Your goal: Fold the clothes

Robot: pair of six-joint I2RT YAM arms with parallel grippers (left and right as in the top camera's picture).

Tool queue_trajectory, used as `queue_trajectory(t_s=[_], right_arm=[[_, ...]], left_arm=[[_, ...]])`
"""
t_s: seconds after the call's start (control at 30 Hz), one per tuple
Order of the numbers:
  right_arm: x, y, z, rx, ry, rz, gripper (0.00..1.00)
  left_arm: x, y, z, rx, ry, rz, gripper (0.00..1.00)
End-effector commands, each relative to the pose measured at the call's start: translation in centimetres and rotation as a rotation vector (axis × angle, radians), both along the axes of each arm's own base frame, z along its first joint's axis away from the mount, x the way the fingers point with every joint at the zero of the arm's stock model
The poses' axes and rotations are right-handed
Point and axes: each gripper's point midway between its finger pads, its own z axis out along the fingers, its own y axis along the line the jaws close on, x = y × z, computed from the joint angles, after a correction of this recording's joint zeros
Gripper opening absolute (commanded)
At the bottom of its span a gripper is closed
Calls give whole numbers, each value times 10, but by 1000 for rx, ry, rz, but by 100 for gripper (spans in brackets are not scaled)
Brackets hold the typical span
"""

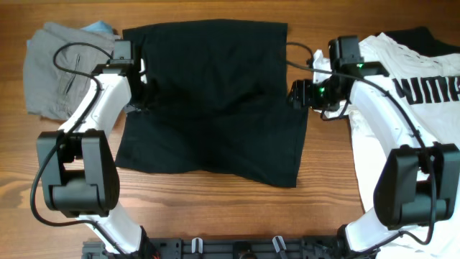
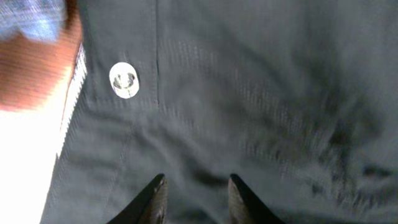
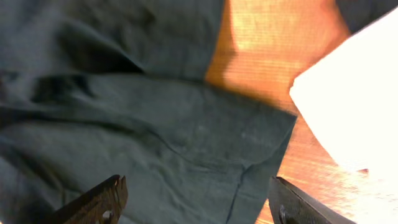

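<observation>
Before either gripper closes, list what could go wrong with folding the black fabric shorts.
The open right gripper straddles the edge of the black fabric shorts right beside the white PUMA T-shirt; it might snag that too. The left gripper, narrowly open over flat cloth near a white snap button, may pinch only one layer, leaving the fold uneven.

The right gripper (image 3: pixel 196 190) hangs over creased black shorts (image 3: pixel 155 124), its fingers spread wide. The shorts' corner lies on the tabletop (image 3: pixel 273 43), near white cloth (image 3: pixel 354 106).
</observation>
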Motion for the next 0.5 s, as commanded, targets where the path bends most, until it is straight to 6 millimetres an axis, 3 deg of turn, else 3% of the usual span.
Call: queue_trajectory(t_s=[0.0, 0.23, 0.27, 0.33, 0.4, 0.47], right_arm=[[-18, -10, -38, -51, 113, -114, 75], [-16, 12, -47, 84, 61, -43, 66], [-15, 19, -44, 121, 38, -5, 59], [-9, 36, -34, 219, -24, 87, 28], [-8, 50, -19, 314, -53, 133, 4], [-9, 62, 7, 402, -77, 160, 4]], left_arm=[[-8, 2, 28, 20, -22, -22, 35], [-37, 3, 79, 20, -56, -21, 48], [-40, 3, 83, 20, -58, -21, 50], [-47, 3, 90, 20, -58, -21, 52], [-51, 3, 92, 21, -51, -21, 53], [-55, 3, 91, 21, -33, -21, 53]])
